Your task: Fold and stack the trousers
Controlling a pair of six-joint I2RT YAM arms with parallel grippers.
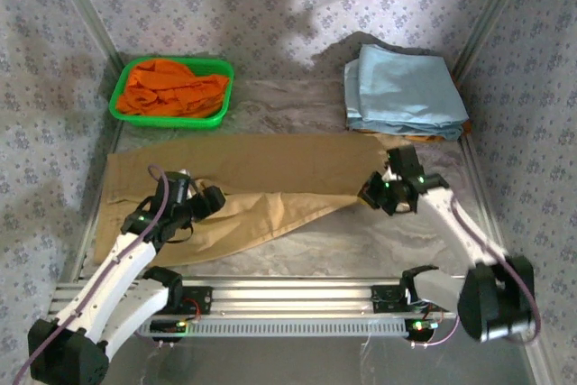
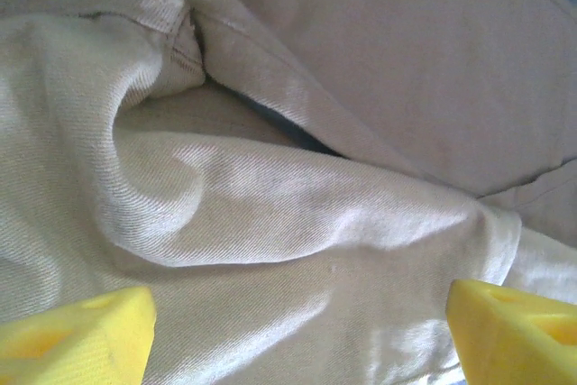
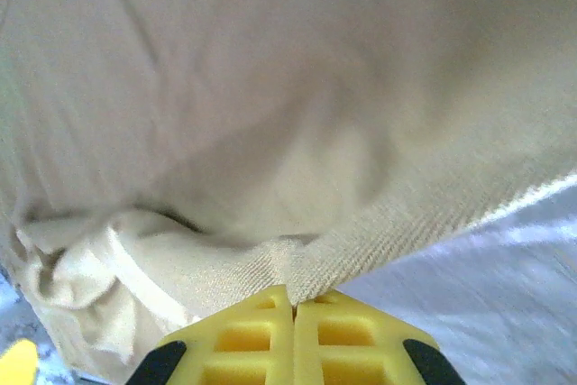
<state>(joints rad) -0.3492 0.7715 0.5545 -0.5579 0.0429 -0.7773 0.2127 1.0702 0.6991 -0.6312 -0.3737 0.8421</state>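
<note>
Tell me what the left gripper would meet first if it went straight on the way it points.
The left gripper, jaws open, points into the trousers: it would likely meet the rumpled tan fold lying between its yellow fingers first. How near that cloth is, the wrist view cannot settle.

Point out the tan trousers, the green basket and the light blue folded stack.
tan trousers (image 1: 252, 164): top view, far leg's flat middle.
green basket (image 1: 171, 121): top view, near rim.
light blue folded stack (image 1: 406, 87): top view, top layer's middle.
</note>
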